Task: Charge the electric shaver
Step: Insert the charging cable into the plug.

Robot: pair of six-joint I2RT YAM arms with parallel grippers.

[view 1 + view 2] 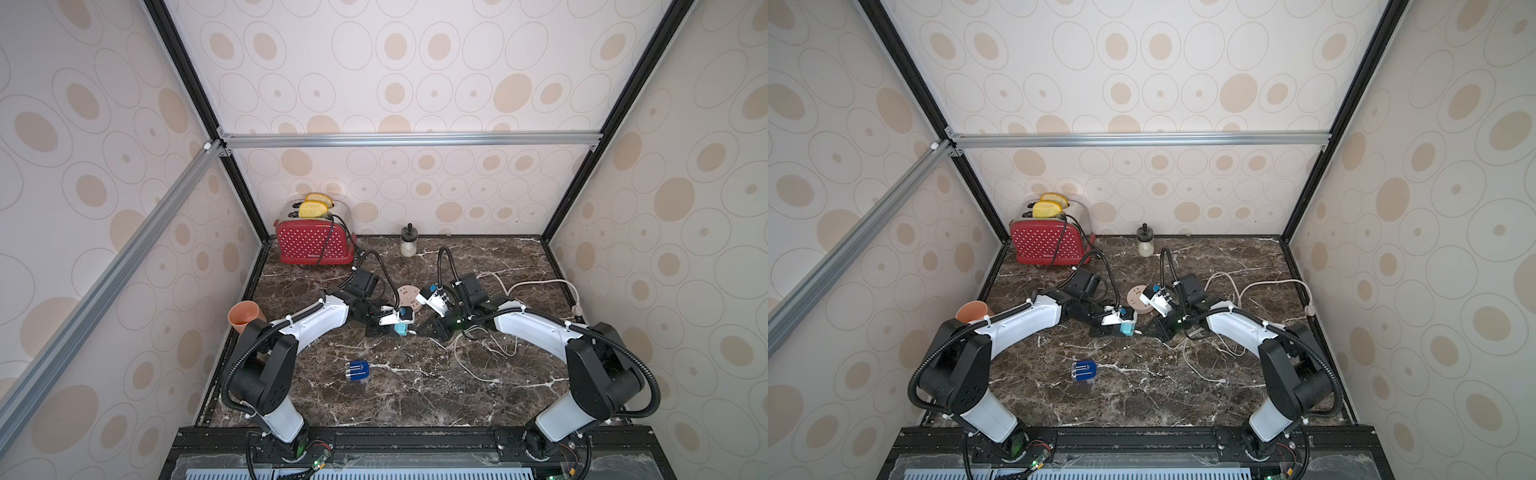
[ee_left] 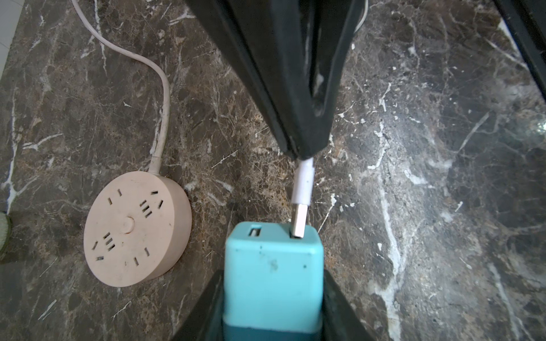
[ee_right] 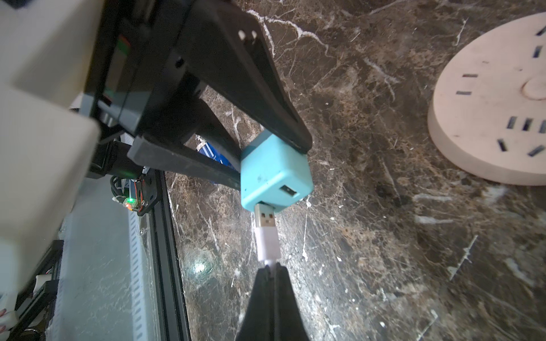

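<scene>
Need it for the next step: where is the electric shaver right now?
In both top views the electric shaver lies on the marble table, on the robot's left side, nearer the front edge than the teal adapter.

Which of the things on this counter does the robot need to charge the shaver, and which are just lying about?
Part of the job:
- blue shaver
- teal adapter
- white cable, its plug at the adapter's port
- round pink socket hub

Just lying about:
- red toaster
- small jar
- orange cup
</scene>
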